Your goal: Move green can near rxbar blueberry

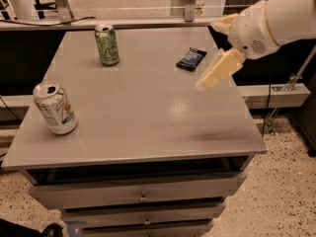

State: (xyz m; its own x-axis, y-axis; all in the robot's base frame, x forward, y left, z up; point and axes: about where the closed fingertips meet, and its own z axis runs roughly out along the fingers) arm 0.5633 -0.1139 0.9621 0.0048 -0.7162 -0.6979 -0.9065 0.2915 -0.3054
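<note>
Gripper location: the gripper [216, 72] hangs over the right part of the table [133, 132]. In the camera view it sits just right of and below the rxbar blueberry [191, 59].
Gripper mounting: cream-coloured, angled down and to the left, on a white arm [276, 16] that enters from the upper right.
Gripper state: it is fully open. We see nothing in its hold, and both task items stand apart from it.
Green can: the green can [107, 44] stands upright near the far left of the table top, well apart from the gripper.
Rxbar blueberry: lies flat near the far right of the table top, set at a slant, well apart from the green can.
Other item: a white-and-silver can [55, 107] stands close to the left edge, upright, nearer the front.
Support: grey table top over drawers [140, 196] with small knobs.
Floor: speckled floor [289, 191] to the right of the table.
</note>
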